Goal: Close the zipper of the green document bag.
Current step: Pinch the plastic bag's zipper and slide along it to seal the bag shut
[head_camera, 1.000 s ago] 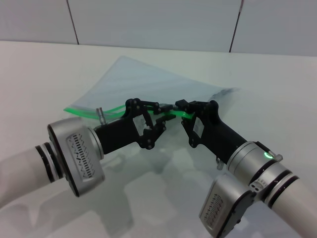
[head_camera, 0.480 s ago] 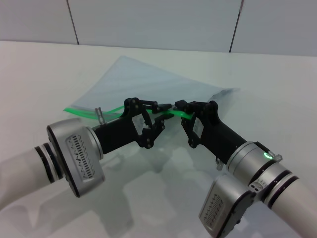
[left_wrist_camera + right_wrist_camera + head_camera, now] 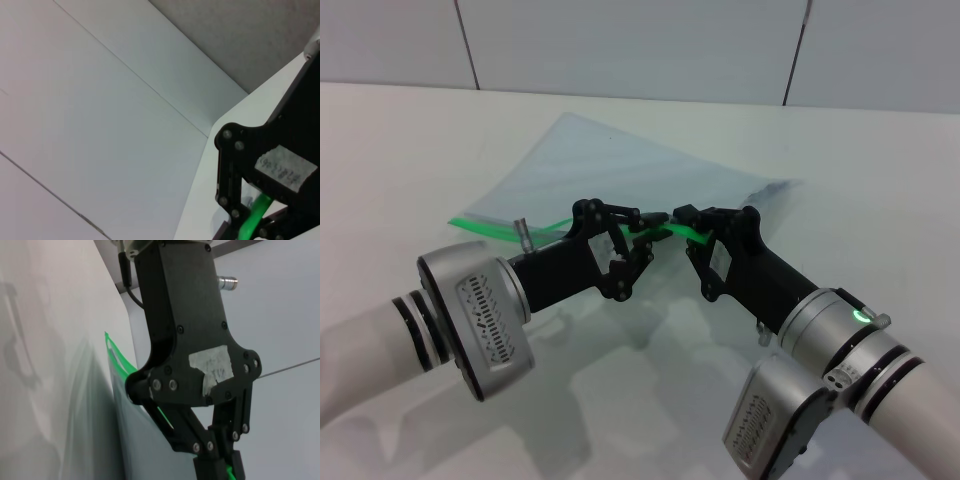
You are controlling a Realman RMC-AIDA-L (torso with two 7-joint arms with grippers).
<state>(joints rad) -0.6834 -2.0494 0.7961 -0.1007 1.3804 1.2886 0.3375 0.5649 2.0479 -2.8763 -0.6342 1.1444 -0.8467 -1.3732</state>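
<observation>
Two black robot claws meet over the middle of a white bench (image 3: 410,150) in the head view. Between them lies the flat, translucent blue-grey plastic document bag (image 3: 620,165), its near long edge lifted off the surface. Along that edge runs the thin bright green plastic zipper (image 3: 495,228). The left claw (image 3: 638,238) comes in from the left and pinches the green strip, its fingers clenched on it. The right claw (image 3: 678,224) comes in from the right and grips the same strip just beside the left one. This pairing probably lets one claw anchor the edge while the other pulls along it. The slider tab cannot be made out.

From the left wrist view, mostly pale wall panels show. At the lower corner the left claw (image 3: 250,220) appears close up, closed around a short piece of the zipper (image 3: 255,212).

From the right wrist view, the right claw (image 3: 220,460) fills much of the picture, fingers drawn together. The zipper (image 3: 117,357) trails away behind it along the bag (image 3: 130,435) edge.
</observation>
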